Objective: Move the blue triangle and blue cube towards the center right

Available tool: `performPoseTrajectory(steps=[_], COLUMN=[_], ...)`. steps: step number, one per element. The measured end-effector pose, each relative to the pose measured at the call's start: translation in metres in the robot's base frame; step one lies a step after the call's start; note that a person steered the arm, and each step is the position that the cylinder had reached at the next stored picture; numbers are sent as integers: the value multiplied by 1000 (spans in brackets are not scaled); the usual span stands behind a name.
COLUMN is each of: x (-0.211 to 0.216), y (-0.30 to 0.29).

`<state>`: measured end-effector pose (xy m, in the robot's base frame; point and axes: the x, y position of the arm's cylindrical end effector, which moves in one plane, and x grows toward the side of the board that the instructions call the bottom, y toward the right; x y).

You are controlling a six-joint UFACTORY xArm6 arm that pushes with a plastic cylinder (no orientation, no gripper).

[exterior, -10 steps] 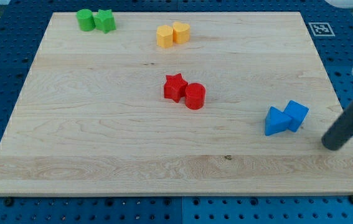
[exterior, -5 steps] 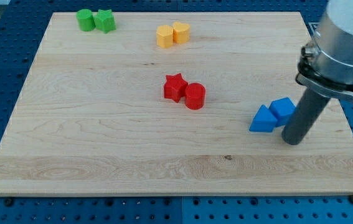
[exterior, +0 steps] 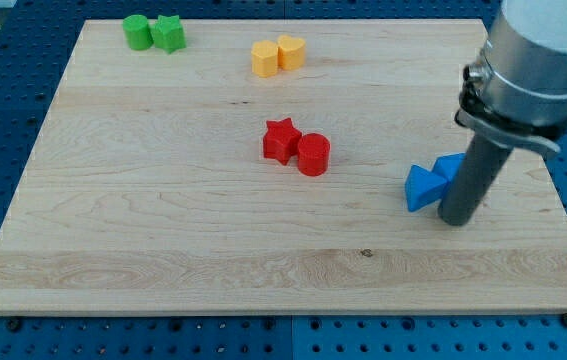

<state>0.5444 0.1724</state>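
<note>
The blue triangle (exterior: 421, 187) lies on the wooden board (exterior: 163, 230) at the view's centre right. The blue cube (exterior: 452, 167) touches it on its upper right and is partly hidden behind my rod. My tip (exterior: 456, 221) rests on the board just right of and below the triangle, touching or nearly touching both blue blocks. The rod rises from there toward the view's upper right.
A red star (exterior: 281, 140) and a red cylinder (exterior: 313, 154) sit together mid-board. Two yellow blocks (exterior: 277, 54) lie at the top centre. A green cylinder (exterior: 137, 31) and a green star (exterior: 169, 33) lie at the top left.
My tip swept in from the right edge to the blue pair and pushed it left. The cube and triangle have turned slightly, and the tip now sits closer under them.
</note>
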Motion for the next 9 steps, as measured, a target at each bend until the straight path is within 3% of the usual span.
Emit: performPoseTrajectory(steps=[1,3,6,7,9], x=[18,-23,-21,-26,-70], y=[-22,-47,-47,-71,-86])
